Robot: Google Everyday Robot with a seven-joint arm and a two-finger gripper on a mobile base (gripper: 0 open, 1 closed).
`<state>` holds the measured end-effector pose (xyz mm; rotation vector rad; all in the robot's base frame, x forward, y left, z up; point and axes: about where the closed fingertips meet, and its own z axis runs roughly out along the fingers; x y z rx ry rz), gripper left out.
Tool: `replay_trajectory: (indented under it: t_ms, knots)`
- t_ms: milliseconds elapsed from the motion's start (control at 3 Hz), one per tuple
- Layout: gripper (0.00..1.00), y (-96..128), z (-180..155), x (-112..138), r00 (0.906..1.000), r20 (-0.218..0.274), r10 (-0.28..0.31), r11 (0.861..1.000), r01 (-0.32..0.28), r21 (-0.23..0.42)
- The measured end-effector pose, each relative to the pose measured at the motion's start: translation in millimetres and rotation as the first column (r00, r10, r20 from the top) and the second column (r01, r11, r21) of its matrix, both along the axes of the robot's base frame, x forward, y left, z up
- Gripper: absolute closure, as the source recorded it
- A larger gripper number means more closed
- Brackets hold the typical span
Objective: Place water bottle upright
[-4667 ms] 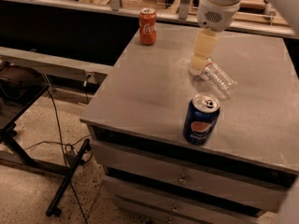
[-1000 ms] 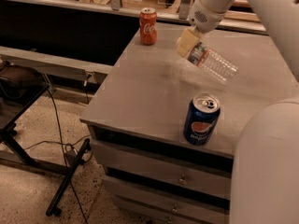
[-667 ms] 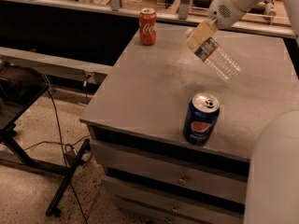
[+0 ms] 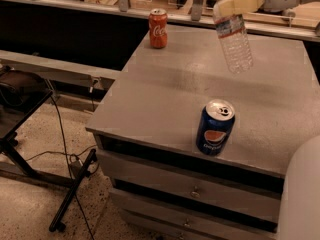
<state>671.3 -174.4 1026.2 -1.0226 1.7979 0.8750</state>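
The water bottle [image 4: 234,43], clear and ribbed with a white-red-blue label band, hangs in the air above the back right of the grey table [image 4: 160,89]. Its top end is up and its base points down, tilted a little to the right. My gripper [image 4: 239,1], with pale yellow fingers [image 4: 227,5], is at the top edge of the view and is shut on the bottle's top end, hiding the cap. The bottle's base is clear of the table top.
A red Coca-Cola can [image 4: 158,28] stands at the table's back left. A blue Pepsi can [image 4: 215,127] stands near the front edge, below the bottle. Drawers [image 4: 192,189] sit under the table top. A white arm part [image 4: 302,194] fills the lower right. A black stand [image 4: 70,194] is on the floor at left.
The bottle lay on the table under the gripper at first. It has been lifted and swung from a steep slant to nearly vertical, and the gripper has moved up and to the right.
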Motion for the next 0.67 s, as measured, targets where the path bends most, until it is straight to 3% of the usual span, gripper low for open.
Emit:
replay_trajectory:
  t_ms: [333, 667]
  knots:
    - [1.00, -5.6, 44.2, -13.2, 0.9972, 0.061, 0.044, 0.972, -0.056, 0.227]
    - [1.00, -1.5, 53.7, -15.7, 0.9953, 0.075, 0.061, 0.960, -0.079, 0.268]
